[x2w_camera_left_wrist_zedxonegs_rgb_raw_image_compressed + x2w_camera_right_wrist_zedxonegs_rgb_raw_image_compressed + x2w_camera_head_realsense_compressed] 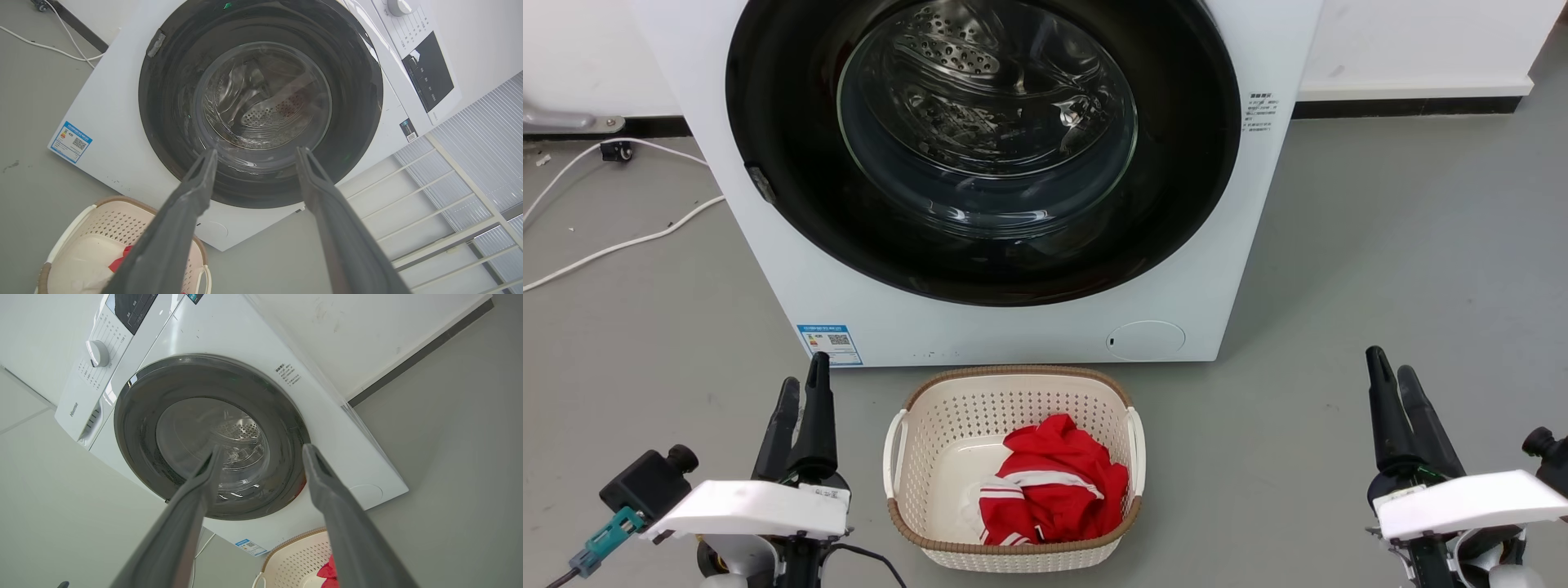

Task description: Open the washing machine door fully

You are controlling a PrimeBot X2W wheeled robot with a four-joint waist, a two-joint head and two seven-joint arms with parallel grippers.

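Note:
The washing machine is a white box standing right ahead on the grey floor. Its washing machine door, a glossy black round with a clear glass bowl, lies shut flat against the front. A small grey notch sits on the door's left rim. My left gripper is low at the left, well short of the machine. My right gripper is low at the right. In the left wrist view, the left gripper is open and holds nothing, with the door beyond it. The right gripper is likewise open before the door.
A cream perforated basket with a red and white garment stands on the floor just in front of the machine, between my arms. White cables trail over the floor at the left. A pale railing stands beside the machine.

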